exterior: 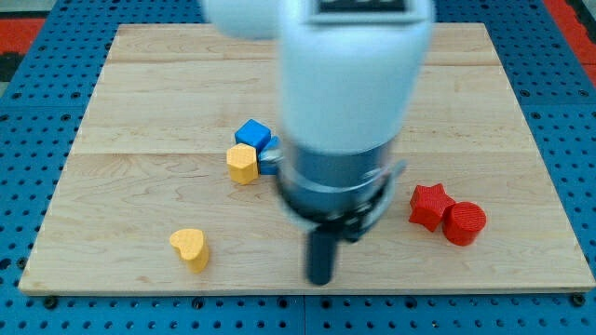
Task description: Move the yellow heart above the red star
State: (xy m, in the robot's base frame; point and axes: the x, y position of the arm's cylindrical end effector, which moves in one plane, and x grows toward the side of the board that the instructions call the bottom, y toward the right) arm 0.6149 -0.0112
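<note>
The yellow heart (190,247) lies near the view's bottom left of the wooden board (140,102). The red star (430,206) sits at the view's right, touching a red round block (464,223) on its lower right. My tip (320,278) is on the board near the bottom middle, between the heart and the star, about 140 px right of the heart and touching no block. The rod hangs from the large white and grey arm body (349,112) that covers the board's middle.
A yellow block (242,163) sits left of centre, touching a blue cube (252,135) above it and another blue block (268,158) partly hidden by the arm. Blue pegboard (28,112) surrounds the board.
</note>
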